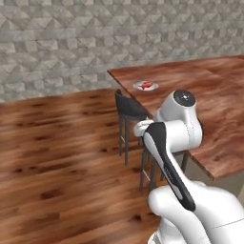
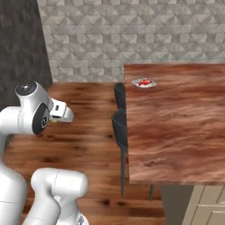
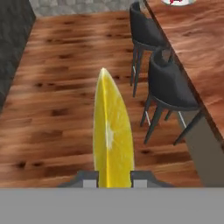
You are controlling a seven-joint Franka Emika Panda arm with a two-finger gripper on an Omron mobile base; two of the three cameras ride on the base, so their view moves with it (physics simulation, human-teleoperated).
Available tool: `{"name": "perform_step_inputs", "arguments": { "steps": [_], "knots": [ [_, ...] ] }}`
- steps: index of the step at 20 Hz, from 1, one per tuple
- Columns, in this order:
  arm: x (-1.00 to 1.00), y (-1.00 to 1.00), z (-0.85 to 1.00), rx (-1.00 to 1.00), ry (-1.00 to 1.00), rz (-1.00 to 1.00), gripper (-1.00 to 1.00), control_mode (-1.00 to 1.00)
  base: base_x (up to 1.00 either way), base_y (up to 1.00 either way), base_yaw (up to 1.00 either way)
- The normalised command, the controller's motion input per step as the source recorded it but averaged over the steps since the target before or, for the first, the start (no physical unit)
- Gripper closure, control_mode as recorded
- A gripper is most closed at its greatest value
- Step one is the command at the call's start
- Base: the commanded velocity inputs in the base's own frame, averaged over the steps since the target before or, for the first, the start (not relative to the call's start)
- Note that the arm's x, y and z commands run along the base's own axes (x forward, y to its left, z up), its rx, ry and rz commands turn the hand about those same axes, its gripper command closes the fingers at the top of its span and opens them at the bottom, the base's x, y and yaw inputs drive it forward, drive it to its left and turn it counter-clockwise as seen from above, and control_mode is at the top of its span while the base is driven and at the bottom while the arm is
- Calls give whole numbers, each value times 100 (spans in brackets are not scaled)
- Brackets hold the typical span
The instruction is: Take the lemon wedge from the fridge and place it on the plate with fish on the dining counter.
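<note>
Lemon wedge (image 3: 111, 140) clamped in end effector (image 3: 112, 178), above wood floor (image 3: 57, 109)

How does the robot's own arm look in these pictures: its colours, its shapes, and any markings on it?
The arm is glossy white, built of thick rounded segments. A dark grey stripe runs along one link, and round dark caps cover the joints. In the right base view the same white shells and a dark joint disc appear. No cables are visible, but the stripe bears small white lettering. The gripper shows grey tips.
</note>
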Motion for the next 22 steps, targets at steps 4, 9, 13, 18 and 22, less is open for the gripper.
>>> {"name": "perform_step_inputs", "arguments": {
  "steps": [4,9,13,18,22],
  "knots": [
    [0,0,0,0,0,0,100,100,100,100,-59],
    [0,0,0,0,0,0,100,100,100,100,-58],
    [0,0,0,0,0,0,100,100,100,100,-56],
    [0,0,0,0,0,0,100,100,76,100,-61],
    [0,0,0,0,0,0,100,100,55,100,-59]
  ]
}}
